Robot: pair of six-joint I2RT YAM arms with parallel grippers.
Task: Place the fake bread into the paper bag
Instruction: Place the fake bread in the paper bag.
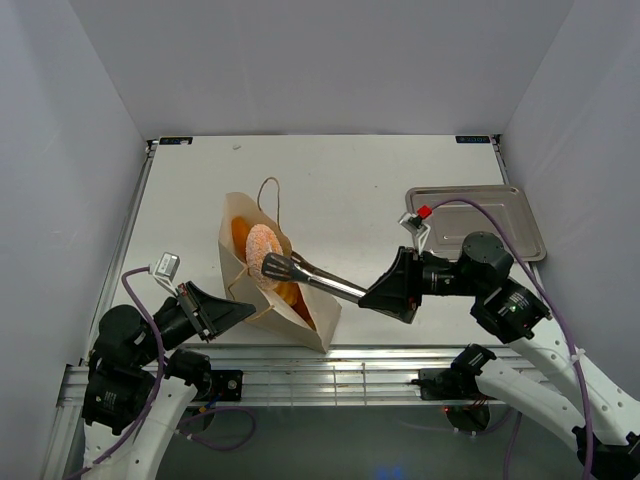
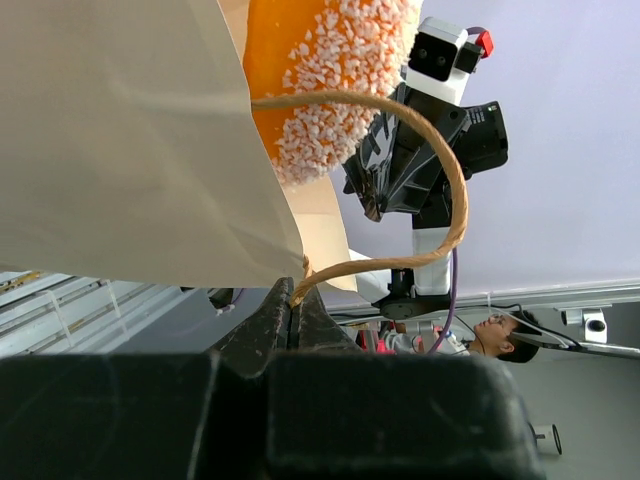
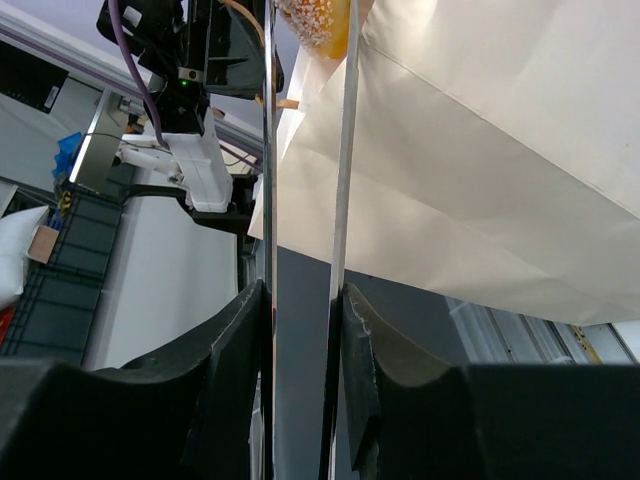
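We see the silver tray (image 1: 520, 200) at two o'clock on the table (image 1: 350, 170), well apart from the tilted paper bag (image 1: 236, 262) at centre. Our right gripper (image 1: 365, 297) clenches the metal tongs (image 1: 320, 277). Their tips hold the pinkish sprinkled bun (image 1: 263, 250) at the bag's mouth, over orange pastries (image 1: 292, 295). Our left gripper (image 1: 240, 310) is clamped on the cord handle (image 2: 440, 170).

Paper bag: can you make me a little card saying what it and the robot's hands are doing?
bag: tan kraft paper bag, tilted, mouth open
left gripper: shut on the bag's brown cord handle
right gripper: shut on long metal tongs
tongs: pinch a pink sprinkled round bun at the bag's mouth
inside bag: orange toy bread
nearby: silver metal tray
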